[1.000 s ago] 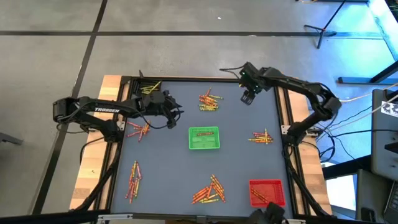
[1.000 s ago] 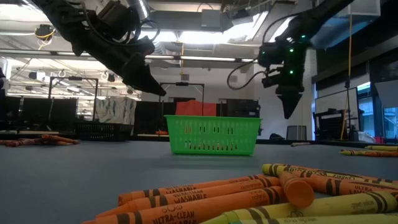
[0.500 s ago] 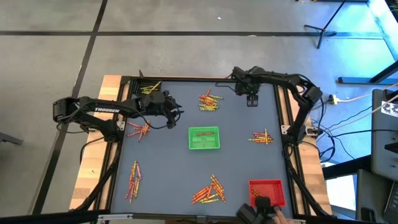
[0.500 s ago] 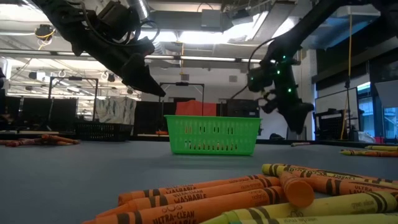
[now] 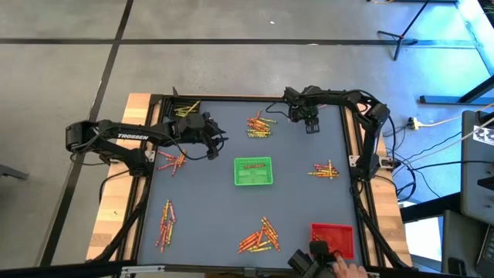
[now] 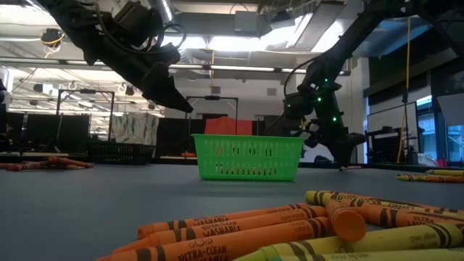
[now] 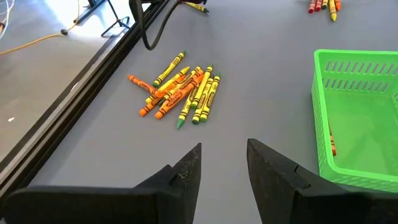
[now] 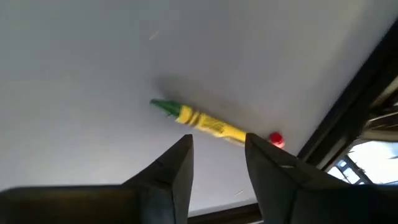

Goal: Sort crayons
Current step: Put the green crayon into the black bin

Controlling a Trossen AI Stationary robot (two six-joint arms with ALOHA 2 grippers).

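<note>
The crayons lie in separate small heaps on the grey bench top: one heap (image 5: pixel 262 125) near the far edge at the middle, one (image 5: pixel 184 109) in the far left corner, one (image 5: pixel 171 161) by the left edge, one (image 5: pixel 165 225) at the near left, one (image 5: pixel 260 236) at the near middle and one (image 5: pixel 325 170) by the right edge. A single green-tipped crayon with a yellow wrapper (image 8: pixel 198 122) lies beside a red crayon's end on the grey surface just ahead of the right hand (image 8: pixel 217 155), close to the dark frame rail. That right hand (image 5: pixel 308 122) sits low at the far edge, to the right of the middle heap, with its fingers apart and nothing between them. The left hand (image 5: pixel 217 141) hangs above the bench between the left heaps and the green tray (image 5: pixel 253 171), fingers apart and empty; its wrist view looks past them at a crayon heap (image 7: pixel 181 93) and the tray's wall (image 7: pixel 354 67). A red tray (image 5: pixel 333 239) stands at the near right corner, and a person's hand (image 5: pixel 340 267) shows at the near edge just beside it.

The bench (image 5: pixel 208 201) is a dark-framed grey panel resting on pale wooden boards. Around it is a grey concrete floor crossed by dark lines, with a stand's legs at the far right. The low view shows a large hall behind, with ceiling lights and dark racks.
</note>
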